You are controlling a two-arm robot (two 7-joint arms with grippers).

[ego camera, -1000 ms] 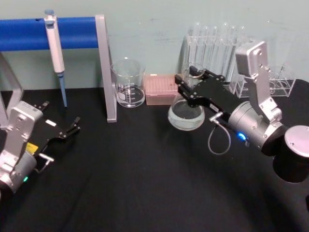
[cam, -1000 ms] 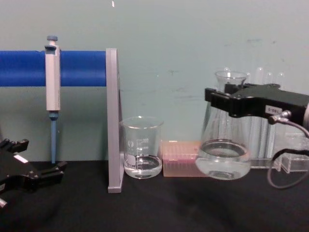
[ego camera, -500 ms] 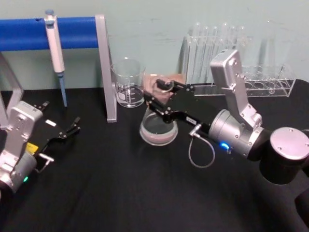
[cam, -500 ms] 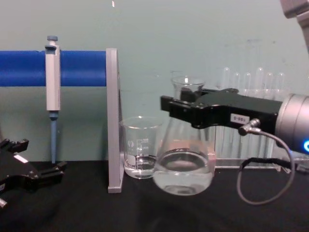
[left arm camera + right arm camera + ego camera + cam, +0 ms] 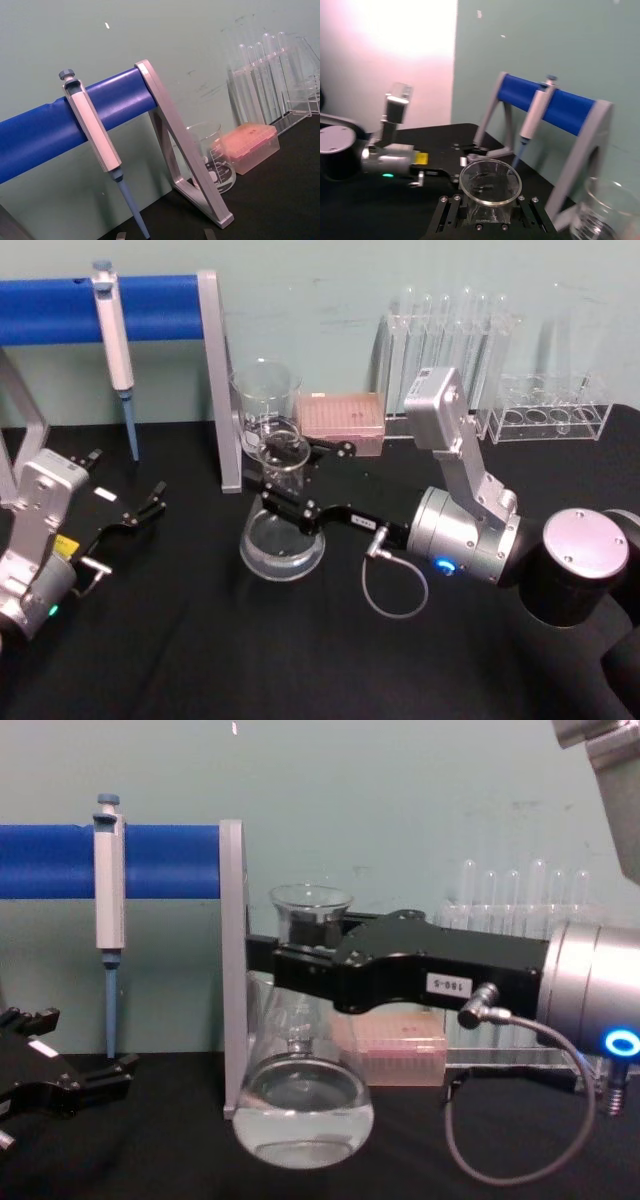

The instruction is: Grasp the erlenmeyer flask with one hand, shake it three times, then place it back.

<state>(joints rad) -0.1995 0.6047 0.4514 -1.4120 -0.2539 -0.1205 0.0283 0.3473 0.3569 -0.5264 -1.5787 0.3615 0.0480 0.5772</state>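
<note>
Flask (image 5: 300, 1115) in hand (image 5: 303, 956), near post (image 5: 232, 920)

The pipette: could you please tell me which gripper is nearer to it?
Left. The left gripper rests just in front of the pipette; the right gripper, clamping the erlenmeyer flask, is farther right.

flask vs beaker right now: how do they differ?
The erlenmeyer flask is conical with a narrow neck; the beaker is a straight-walled cylinder with a wide mouth. The flask is clamped at its neck by the right end effector; the beaker stands free. The flask sits nearer the robot, the beaker behind it. Both are clear glass.
</note>
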